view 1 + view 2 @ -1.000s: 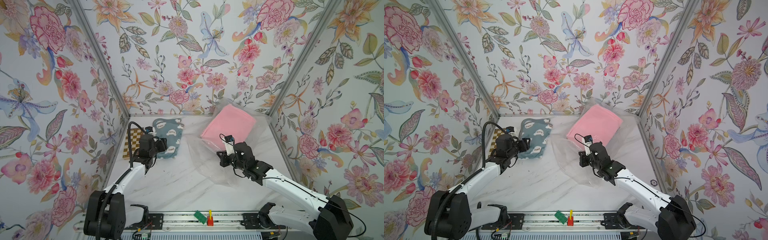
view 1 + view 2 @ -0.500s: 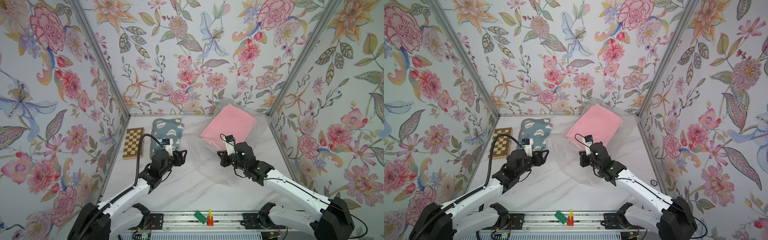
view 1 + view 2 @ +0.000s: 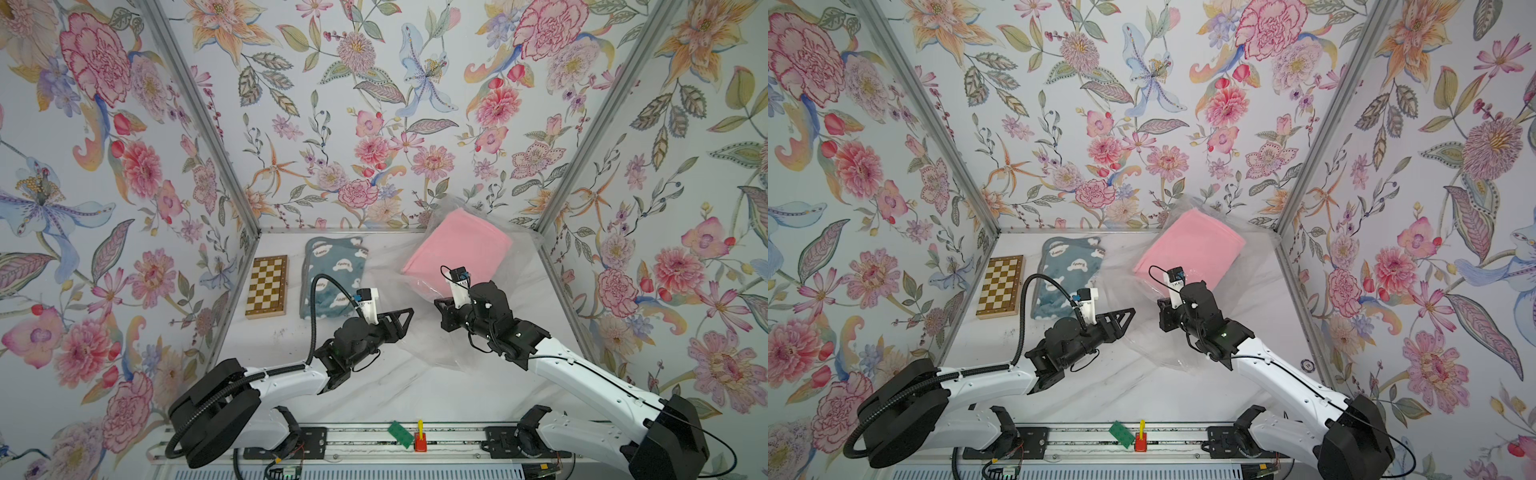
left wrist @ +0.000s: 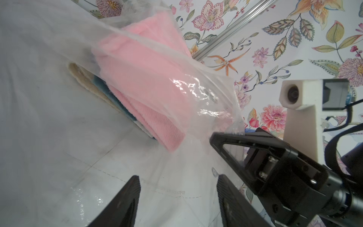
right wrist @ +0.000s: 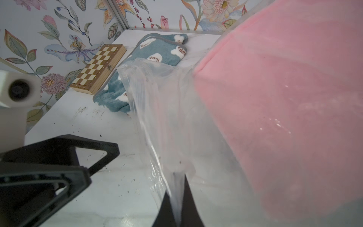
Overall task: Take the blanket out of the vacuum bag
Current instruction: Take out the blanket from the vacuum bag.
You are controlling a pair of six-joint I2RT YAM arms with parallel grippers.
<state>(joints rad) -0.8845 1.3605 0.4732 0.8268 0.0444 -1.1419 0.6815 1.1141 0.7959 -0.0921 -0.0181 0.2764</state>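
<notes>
The clear, crinkly plastic vacuum bag lies on the white marble-pattern table, towards its right rear corner. The folded pink fleece blanket is inside it.

The right gripper is clamped on a pleat of bag film, which largely masks its fingertips. The left gripper stands wide with nothing held; contact with the film beneath it cannot be determined.

In both top views the right arm covers the blanket's near edge. Beige and dark layers under the blanket are unidentifiable. The bag opening cannot be located.

Beside the bag lie a teal cloud-print blanket and a wooden chessboard box.
</notes>
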